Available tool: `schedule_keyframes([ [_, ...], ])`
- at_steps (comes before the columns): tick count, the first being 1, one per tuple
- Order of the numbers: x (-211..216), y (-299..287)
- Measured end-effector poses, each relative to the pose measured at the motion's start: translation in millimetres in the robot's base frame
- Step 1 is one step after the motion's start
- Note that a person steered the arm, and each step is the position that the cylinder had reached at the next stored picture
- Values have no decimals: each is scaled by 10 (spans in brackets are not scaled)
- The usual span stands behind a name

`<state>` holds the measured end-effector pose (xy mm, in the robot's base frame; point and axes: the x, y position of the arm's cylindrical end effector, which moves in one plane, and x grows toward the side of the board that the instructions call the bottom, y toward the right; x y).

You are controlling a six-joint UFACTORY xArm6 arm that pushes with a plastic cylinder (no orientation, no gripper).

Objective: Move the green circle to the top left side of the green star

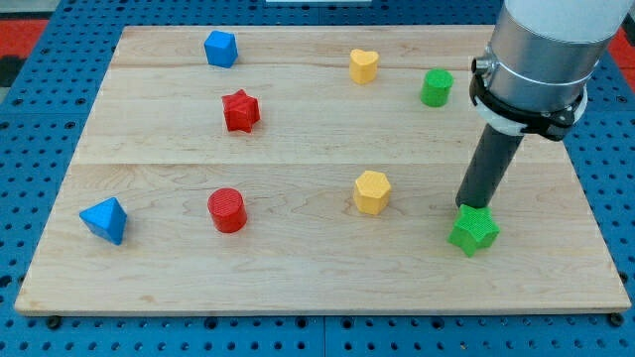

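near the right edge of the table [298, 288], my tip [466, 205] rested against the far left side of the green star [473, 229]; the arm carried no gripper, only the dark rod. the green circle [436, 87] stood well apart at the far right, beside the yellow heart [364, 65], with the blue block [220, 48] further left along the far edge. a red star [240, 110] sat left of centre, while a red cylinder [227, 209], a yellow hexagon [372, 191] and a blue pyramid-like block [104, 219] lay nearer.
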<state>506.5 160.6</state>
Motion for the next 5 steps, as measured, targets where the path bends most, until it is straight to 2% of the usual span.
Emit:
schedule_keyframes([
  [1, -53, 33],
  [2, -466, 393],
  [4, -1750, 568],
  [5, -2088, 149],
])
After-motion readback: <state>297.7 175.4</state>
